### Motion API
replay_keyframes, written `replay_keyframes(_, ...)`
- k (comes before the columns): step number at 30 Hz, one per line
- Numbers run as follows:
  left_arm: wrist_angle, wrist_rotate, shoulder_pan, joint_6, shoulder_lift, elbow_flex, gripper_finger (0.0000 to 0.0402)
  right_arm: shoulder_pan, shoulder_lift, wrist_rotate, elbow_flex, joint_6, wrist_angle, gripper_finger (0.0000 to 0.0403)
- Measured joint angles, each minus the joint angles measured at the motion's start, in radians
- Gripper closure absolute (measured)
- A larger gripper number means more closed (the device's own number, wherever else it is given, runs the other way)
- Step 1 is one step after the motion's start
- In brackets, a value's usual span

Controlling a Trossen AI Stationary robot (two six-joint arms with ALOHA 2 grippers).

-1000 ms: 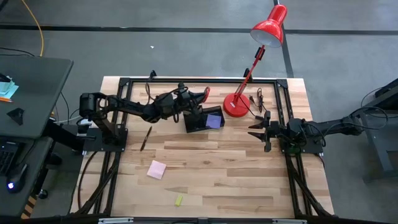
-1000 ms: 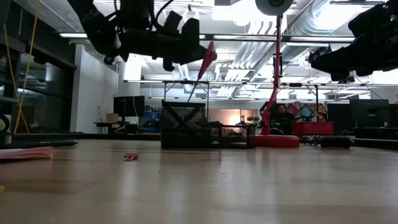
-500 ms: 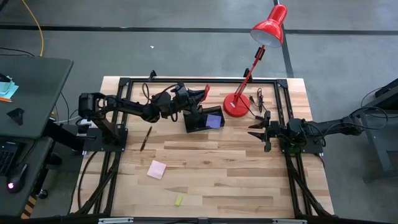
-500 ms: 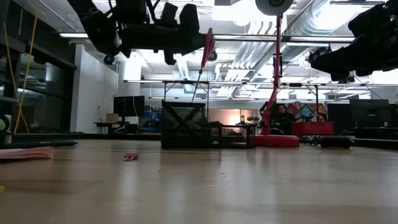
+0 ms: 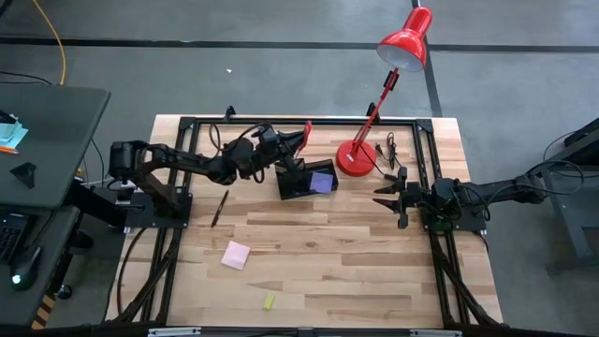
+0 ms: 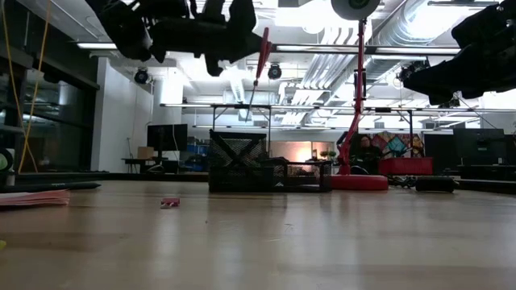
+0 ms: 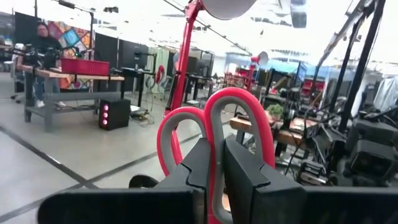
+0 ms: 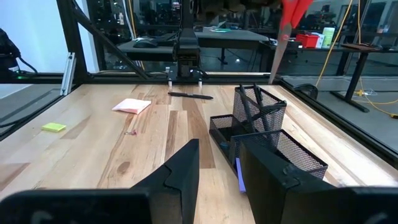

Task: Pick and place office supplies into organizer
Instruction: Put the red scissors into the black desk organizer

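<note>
Clamped on the red-handled scissors (image 7: 214, 143), the left gripper (image 5: 281, 148) held them above the black organizer (image 5: 304, 178), blades down. Farther right, the right gripper (image 5: 387, 196) waited, jaws slightly apart, empty.

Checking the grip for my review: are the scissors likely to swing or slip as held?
The scissors are probably rigid. The left tool pinches one handle loop, so they may pivot, blades hanging down. The smooth handle could slip.
</note>
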Motion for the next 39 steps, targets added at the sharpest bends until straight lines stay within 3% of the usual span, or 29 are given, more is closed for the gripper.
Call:
replay_keyframes(22,-0.253,-0.043,-0.018,-0.013,-0.036,-0.002,0.0385,0.0,0.0,0.001,0.0,0.0,0.0,0.0295)
replay_keyframes(25,-0.238,-0.051,-0.014,-0.013,-0.027,-0.013,0.0385,0.0,0.0,0.002,0.0,0.0,0.0,0.0295)
replay_keyframes(32,-0.184,0.045,0.002,-0.044,0.032,-0.02,0.0375,0.0,0.0,0.002,0.0,0.0,0.0,0.0295)
replay_keyframes(39,-0.167,0.039,0.015,-0.06,0.068,-0.02,0.0346,0.0,0.0,0.005,0.0,0.0,0.0,0.0295)
